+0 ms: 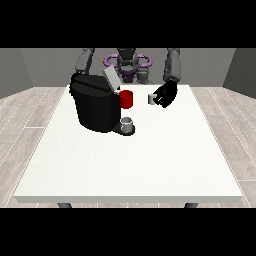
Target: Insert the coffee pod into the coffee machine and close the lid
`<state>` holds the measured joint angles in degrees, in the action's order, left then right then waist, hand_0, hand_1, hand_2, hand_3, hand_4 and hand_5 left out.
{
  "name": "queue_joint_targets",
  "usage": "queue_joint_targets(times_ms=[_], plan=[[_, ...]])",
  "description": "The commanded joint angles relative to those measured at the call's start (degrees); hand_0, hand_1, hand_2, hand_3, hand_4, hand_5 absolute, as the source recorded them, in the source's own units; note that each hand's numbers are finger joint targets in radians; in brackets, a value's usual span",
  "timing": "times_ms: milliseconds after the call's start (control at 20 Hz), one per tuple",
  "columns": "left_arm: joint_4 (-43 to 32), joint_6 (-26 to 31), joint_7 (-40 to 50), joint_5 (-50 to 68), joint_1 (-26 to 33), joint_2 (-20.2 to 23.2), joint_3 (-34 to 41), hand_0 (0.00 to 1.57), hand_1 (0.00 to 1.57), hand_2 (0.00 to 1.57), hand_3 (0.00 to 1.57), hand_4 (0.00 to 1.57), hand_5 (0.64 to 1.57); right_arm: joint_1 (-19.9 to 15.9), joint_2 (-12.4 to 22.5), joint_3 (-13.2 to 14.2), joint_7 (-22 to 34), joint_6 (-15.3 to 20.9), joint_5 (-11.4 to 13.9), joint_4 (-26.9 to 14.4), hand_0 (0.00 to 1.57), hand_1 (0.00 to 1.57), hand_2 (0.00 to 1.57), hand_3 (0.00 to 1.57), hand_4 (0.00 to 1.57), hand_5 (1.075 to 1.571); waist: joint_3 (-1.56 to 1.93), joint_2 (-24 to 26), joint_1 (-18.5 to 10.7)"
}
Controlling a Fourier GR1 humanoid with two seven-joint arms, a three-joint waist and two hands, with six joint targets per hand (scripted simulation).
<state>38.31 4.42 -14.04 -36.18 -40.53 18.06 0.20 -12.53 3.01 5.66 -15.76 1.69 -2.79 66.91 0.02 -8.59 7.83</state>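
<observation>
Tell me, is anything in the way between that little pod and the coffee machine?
No. The coffee pod, at the hand at the view's right, has nothing between it and the coffee machine, whose lid stands raised.

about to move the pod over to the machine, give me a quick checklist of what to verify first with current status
1. Small grey coffee pod is at the fingers of the black hand at the view's right: ok.
2. Grey lid of the black coffee machine is raised: ok.
3. Pod slot under the lid is free: cannot tell.
4. Nothing stands between pod and machine, path is clear: ok.
5. Small grey cup sits on the machine's base: ok.
6. Other hand is out of the way: cannot tell, hidden.
</observation>
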Motion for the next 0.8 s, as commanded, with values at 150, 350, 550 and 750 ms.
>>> queue_joint_targets(times_ms=[150,350,550,750], plan=[[2.7,4.0,4.2,1.8,-3.8,-3.2,1.0,1.36,1.36,1.38,1.33,0.56,1.571,-0.5,0.2,-0.1,0.3,0.9,1.0,-3.2,0.0,0.0,0.0,0.0,0.25,1.571,-0.01,3.7,-1.4],[2.9,7.1,7.3,2.7,-6.9,-2.8,1.9,1.45,1.45,1.45,1.39,0.6,1.571,0.7,-0.6,-0.9,2.5,0.0,-0.1,-1.3,0.0,0.0,0.0,0.0,0.34,1.571,-0.01,6.3,1.1],[5.8,8.7,6.5,2.3,-4.8,-3.0,1.3,1.46,1.46,1.47,1.42,0.63,1.571,0.5,3.0,1.1,2.9,-1.9,-0.8,-2.0,0.0,0.0,0.0,0.0,0.31,1.571,-0.01,6.1,-0.9],[9.1,8.9,10.9,2.1,-4.0,-6.5,0.1,1.5,1.5,1.47,1.4,0.63,1.571,4.3,4.5,2.7,-0.7,-4.1,-1.8,-5.1,0.0,0.0,0.0,0.0,0.17,1.571,0.0,8.3,-1.4]])
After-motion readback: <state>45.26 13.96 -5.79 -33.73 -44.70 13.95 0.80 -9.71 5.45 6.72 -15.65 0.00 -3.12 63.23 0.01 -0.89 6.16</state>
